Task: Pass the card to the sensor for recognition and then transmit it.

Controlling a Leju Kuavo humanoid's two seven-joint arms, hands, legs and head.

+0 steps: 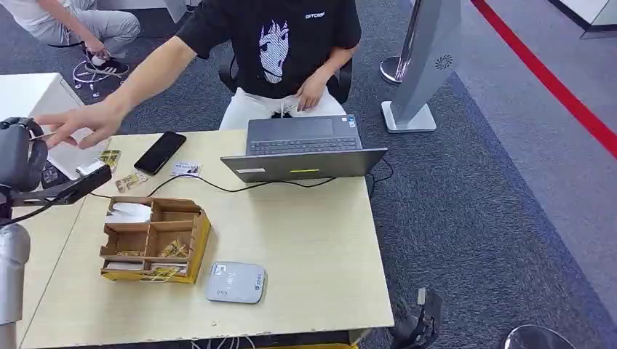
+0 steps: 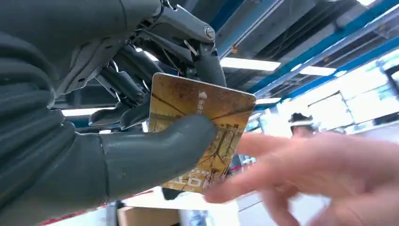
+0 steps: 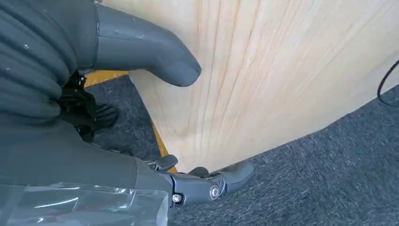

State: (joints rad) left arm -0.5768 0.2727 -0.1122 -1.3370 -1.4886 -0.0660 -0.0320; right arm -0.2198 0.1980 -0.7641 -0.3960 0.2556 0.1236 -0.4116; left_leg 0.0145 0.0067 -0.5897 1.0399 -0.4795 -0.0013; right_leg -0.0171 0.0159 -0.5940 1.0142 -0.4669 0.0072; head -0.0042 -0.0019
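Gripped between the thick thumb and dark fingers of my left robot hand [image 2: 141,117], the card [image 2: 202,132] is yellow-brown with a cracked pattern (its print is too blurred to read). I see a person's hand [image 2: 301,174] reaching in, fingertips touching the card's edge. From the head view, that left robot hand is raised left of the wooden organiser box [image 1: 154,240] on the counter [image 1: 305,247]. Just right of the box lies the grey sensor [image 1: 235,282]. My right robot hand [image 3: 155,117] hangs beside the counter's edge, holding nothing, fingers loosely apart.
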